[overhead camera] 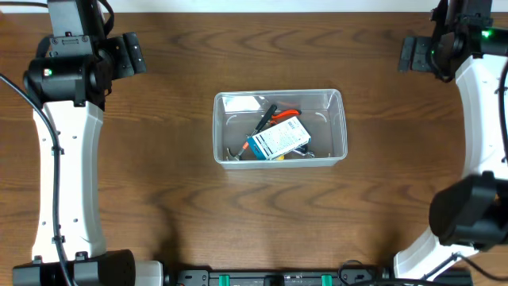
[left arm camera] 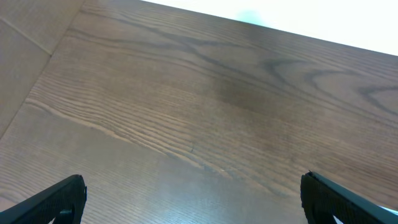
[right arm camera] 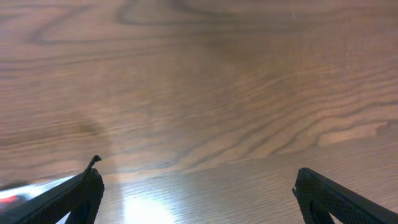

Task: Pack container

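Clear rectangular container (overhead camera: 340, 119), upright, lidless, mid-table, holding tools and a box

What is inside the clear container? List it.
The container holds a blue-and-white box lying over an orange-handled tool and a black-handled tool. The tools' ends under the box are hidden.

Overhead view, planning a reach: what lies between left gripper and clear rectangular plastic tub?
Only bare wooden tabletop separates the left gripper from the clear rectangular plastic tub, per overhead view.
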Motion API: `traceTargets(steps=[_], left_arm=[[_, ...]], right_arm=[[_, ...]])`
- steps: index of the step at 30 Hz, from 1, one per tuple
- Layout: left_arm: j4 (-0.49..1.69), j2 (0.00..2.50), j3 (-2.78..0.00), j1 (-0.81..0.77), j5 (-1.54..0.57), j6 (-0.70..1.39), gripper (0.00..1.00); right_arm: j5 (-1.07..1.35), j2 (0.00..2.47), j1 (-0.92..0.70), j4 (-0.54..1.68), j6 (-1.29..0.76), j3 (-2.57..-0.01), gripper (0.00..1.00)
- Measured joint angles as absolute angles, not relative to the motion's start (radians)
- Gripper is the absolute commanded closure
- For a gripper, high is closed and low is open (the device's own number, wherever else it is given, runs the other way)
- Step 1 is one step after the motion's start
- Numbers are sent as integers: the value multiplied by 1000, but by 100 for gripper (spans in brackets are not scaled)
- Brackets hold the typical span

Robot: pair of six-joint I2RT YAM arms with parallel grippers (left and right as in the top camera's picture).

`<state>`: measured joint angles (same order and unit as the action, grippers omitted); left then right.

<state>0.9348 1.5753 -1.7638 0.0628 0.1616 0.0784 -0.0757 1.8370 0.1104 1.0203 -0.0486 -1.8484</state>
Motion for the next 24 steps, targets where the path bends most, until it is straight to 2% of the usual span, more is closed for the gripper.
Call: traceTargets(steps=[13, 18, 24], left_arm=[[935, 1575, -1764, 63, 161, 79, 2], [935, 1575, -1764, 63, 162, 79, 2], [935, 1575, -1764, 63, 161, 79, 2]], right_arm=[[-63, 1185, -242, 1016, -48, -1851, 1], [-65, 975, -239, 994, -49, -1802, 1], [-71, 698, -164, 731, -49, -1445, 1]])
